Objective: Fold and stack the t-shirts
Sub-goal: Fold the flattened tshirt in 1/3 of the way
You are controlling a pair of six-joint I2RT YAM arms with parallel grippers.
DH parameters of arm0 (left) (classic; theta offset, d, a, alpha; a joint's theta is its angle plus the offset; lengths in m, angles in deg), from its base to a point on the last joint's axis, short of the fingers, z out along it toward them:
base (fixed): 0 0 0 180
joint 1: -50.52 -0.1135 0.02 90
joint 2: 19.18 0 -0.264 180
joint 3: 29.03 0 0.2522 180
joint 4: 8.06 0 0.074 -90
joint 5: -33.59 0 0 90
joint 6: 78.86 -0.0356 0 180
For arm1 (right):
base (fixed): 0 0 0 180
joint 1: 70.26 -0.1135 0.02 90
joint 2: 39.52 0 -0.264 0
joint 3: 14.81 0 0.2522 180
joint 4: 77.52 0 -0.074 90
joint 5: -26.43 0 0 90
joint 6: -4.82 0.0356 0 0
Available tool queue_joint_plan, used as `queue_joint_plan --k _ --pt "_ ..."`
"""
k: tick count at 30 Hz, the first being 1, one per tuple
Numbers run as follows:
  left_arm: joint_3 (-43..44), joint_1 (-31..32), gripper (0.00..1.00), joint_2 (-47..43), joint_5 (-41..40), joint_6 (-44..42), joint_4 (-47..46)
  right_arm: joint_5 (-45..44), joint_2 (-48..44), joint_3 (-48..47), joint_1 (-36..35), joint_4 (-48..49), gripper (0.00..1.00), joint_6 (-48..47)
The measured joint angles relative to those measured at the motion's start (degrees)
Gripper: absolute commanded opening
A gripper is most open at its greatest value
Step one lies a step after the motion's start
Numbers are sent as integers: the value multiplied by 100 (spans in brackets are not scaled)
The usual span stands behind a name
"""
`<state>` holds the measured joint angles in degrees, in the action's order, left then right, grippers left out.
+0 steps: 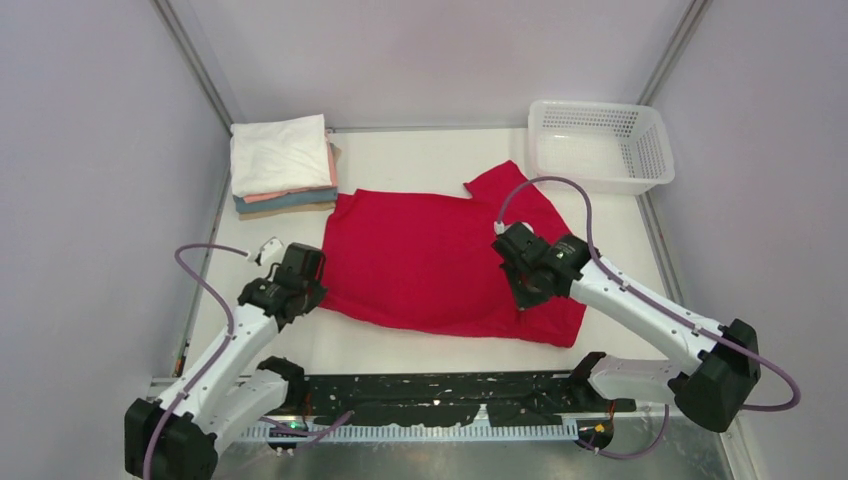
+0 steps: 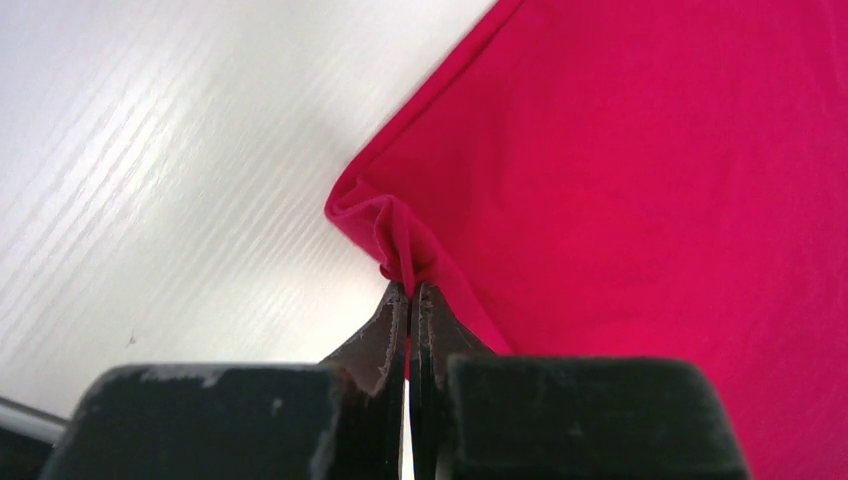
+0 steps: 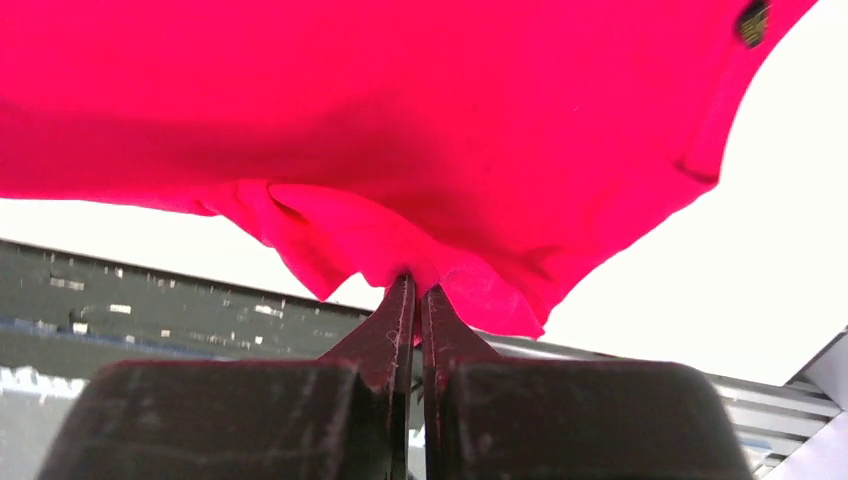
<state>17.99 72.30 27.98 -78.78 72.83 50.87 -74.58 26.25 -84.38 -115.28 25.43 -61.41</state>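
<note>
The bright red t-shirt (image 1: 420, 255) lies spread on the white table, one sleeve pointing to the back right. My left gripper (image 1: 296, 283) is shut on a pinch of its near left edge, bunched at the fingertips in the left wrist view (image 2: 412, 287). My right gripper (image 1: 527, 285) is shut on the near right part of the shirt; the right wrist view (image 3: 415, 283) shows red cloth (image 3: 400, 130) lifted and draped above the fingertips. A stack of folded t-shirts (image 1: 282, 165), white on top with salmon pink, teal blue and tan below, sits at the back left.
A white plastic mesh basket (image 1: 600, 143) stands at the back right. A black rail (image 1: 440, 397) runs along the table's near edge between the arm bases. Grey walls close in both sides.
</note>
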Motion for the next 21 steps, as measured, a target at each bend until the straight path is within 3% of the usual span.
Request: queue_joint_plan --k 9,21 --pt "581 -612 0 1462 315 -560 -588 -380 929 -581 944 599 6 -723" --pt "973 -1008 0 2481 667 -918 -918 -393 2028 -1325 1569 992 6 -1322"
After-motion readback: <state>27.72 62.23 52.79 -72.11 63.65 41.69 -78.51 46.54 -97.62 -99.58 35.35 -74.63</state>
